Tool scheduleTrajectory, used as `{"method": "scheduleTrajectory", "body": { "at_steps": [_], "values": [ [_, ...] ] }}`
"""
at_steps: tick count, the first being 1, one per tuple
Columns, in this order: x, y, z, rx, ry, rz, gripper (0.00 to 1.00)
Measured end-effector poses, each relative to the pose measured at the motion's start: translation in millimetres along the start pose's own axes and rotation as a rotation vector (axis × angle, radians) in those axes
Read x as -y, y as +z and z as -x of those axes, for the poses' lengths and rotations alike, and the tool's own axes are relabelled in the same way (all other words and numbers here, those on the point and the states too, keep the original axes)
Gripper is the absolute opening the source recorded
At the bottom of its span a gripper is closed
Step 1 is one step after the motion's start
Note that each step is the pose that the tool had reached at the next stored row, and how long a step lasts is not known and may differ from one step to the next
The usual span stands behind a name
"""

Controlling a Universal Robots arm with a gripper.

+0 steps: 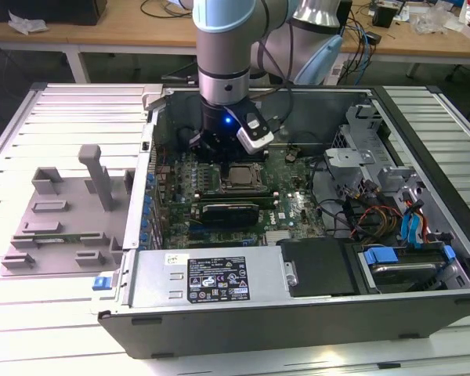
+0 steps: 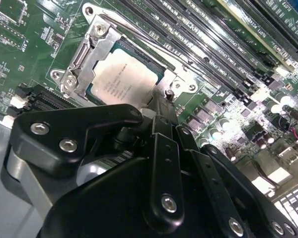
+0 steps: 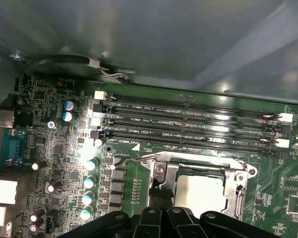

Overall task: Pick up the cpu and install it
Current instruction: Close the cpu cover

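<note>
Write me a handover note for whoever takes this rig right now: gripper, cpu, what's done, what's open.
Gripper: low over the motherboard inside the open computer case, at the edge of the socket frame.
Cpu: lies flat in the socket, metal top up, with the socket frame around it.
Done: the cpu is seated in the socket.
Left: I cannot tell whether the retaining lever is locked; the arm is inside the case.
</note>
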State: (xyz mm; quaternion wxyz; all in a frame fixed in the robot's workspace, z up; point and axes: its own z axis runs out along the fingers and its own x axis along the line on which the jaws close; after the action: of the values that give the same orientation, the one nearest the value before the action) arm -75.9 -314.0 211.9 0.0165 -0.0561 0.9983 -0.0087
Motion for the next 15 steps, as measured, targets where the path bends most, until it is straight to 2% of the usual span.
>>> {"method": "scheduleTrajectory", "body": {
  "at_steps": [3,5,6,9,11,13,15],
  "values": [
    [0.2,-9.8,0.3,0.0001,0.0,0.0,0.11],
    [0.4,-9.8,2.1,0.0,0.0,0.0,0.11],
    [0.9,-9.7,6.4,0.0,0.0,0.0,0.11],
    [3.2,-8.9,27.1,-0.0002,0.0,0.0,0.11],
    [3.9,-8.8,33.1,-0.0003,0.0,0.0,0.11],
    [3.9,-9.6,33.6,-0.0003,0.0,0.0,0.11],
    [4.1,-17.8,33.9,-0.0003,0.001,-0.0001,0.11]
  ]
}}
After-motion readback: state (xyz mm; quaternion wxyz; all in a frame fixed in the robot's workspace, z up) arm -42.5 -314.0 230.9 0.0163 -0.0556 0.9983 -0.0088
